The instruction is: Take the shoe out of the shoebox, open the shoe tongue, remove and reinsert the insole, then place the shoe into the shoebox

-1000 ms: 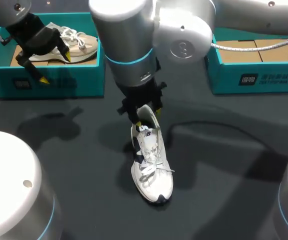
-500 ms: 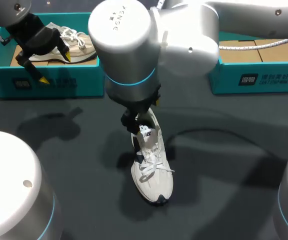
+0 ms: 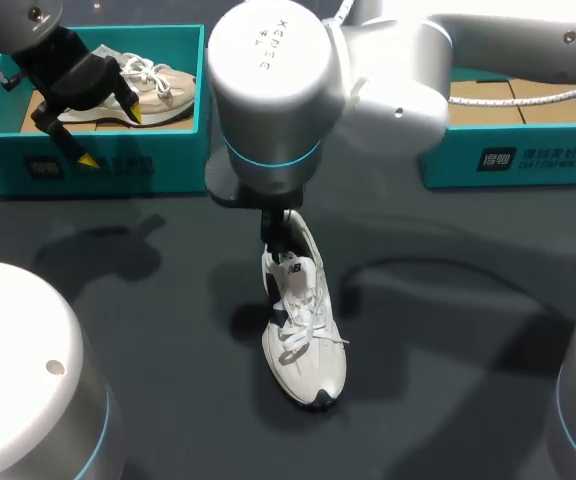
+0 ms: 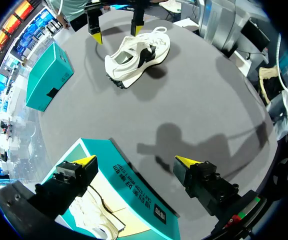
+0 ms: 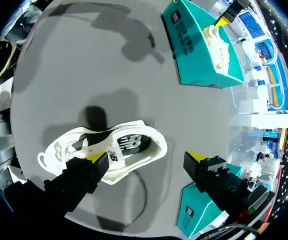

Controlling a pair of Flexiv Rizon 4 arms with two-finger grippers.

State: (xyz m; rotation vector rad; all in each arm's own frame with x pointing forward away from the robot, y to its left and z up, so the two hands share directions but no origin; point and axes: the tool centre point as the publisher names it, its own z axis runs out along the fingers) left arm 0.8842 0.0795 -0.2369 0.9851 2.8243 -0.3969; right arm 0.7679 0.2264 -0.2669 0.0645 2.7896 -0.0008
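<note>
Shifting above white shoe, right jaws spread wide, left jaws unmoved, parted over shoebox.

Right arm: in the head view its big round joint has swung from the left of the shoe's heel towards the right, and now sits right over the heel.
Right gripper: a second ago its yellow tips showed on either side of the heel; half a second ago only one showed; now the joint hides both, leaving just a dark finger at the heel.
Arm's shadow on the table: the curved edge has slid rightwards and slightly away from the shoe.
</note>
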